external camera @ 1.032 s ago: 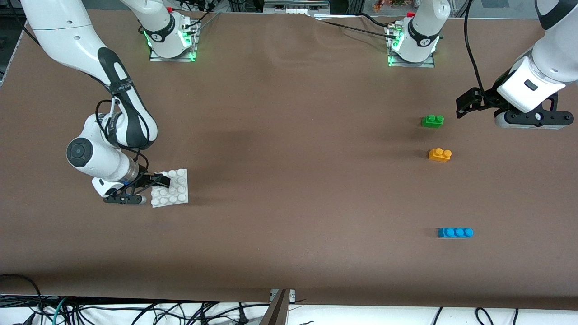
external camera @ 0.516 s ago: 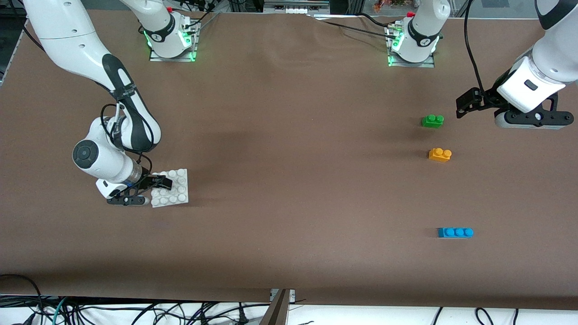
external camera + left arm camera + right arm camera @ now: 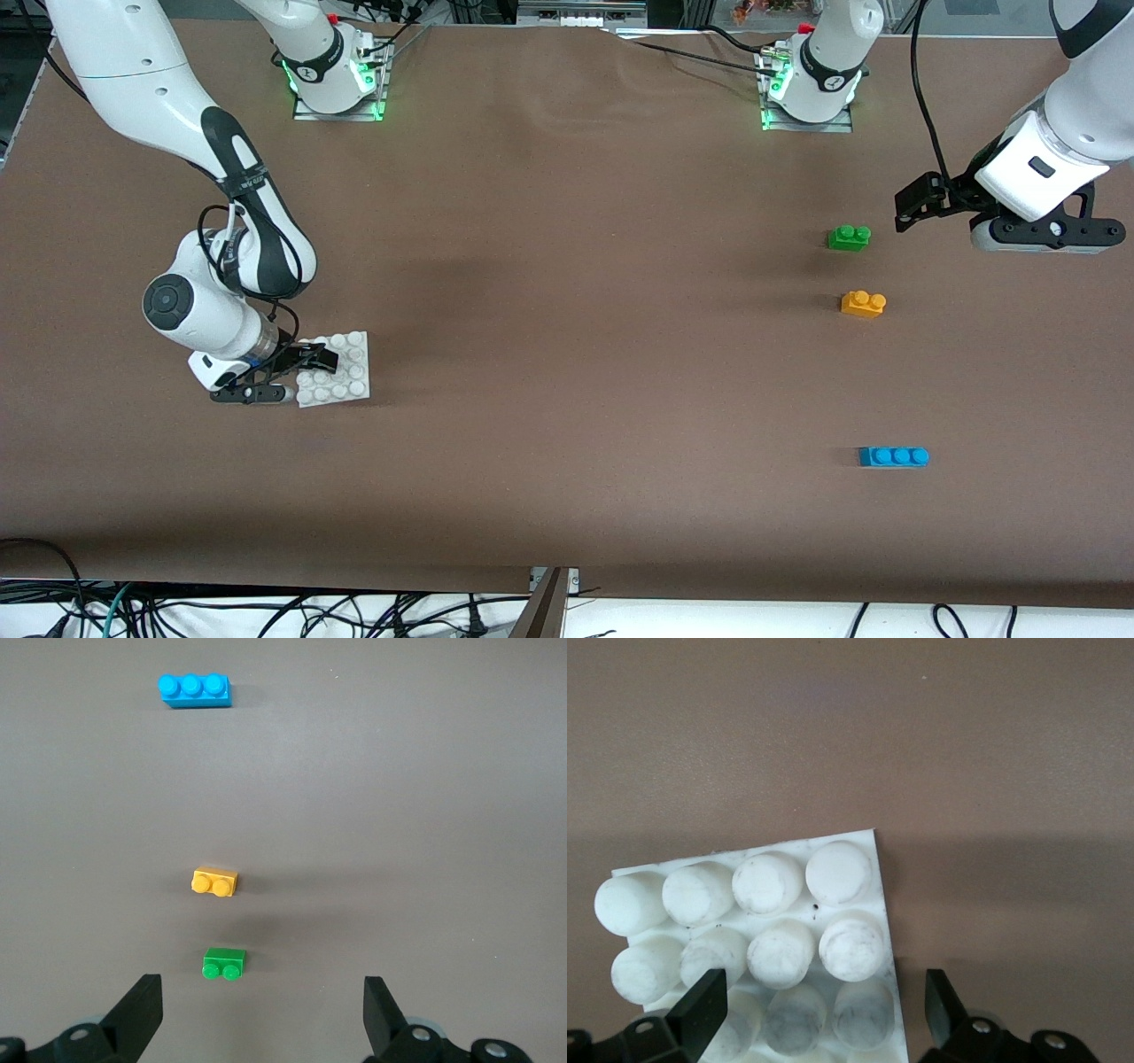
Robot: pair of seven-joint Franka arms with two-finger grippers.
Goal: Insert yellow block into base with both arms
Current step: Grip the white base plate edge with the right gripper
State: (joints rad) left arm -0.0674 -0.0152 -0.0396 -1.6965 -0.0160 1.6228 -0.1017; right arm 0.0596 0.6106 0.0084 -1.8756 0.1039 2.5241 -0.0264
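Yellow block (image 3: pixel 863 304) sits alone on the bench (image 3: pixel 567 354) toward the left arm's end. Green brick (image 3: pixel 849 237) is at its 12 o'clock in the front view, blue brick (image 3: pixel 893 456) near its 5 o'clock; all three apart, none touching.

Base (image 3: pixel 347 370) lies flat toward the right arm's end, well apart from the bricks.

Right gripper (image 3: pixel 282 373) is low at the base's edge, spread wide, one finger over the studs and one just off the edge. Not clamped yet as far as I can see; contact unclear.

Left gripper (image 3: pixel 926 206) hangs released, holding nothing, above the bench near the green brick. In its wrist view the green brick (image 3: pixel 225 963) lies between the fingertips (image 3: pixel 142 1005) and the yellow block (image 3: pixel 215 882) farther out.

Handling, my read: the block is light, rigid moulded plastic, smooth, so slippery under light squeeze. Take it across the two long flat sides, below the studs, squarely. The base is stiff but light, so it will likely skid or tip under insertion force; it needs holding at the edge. Mind the green brick nearby on approach.
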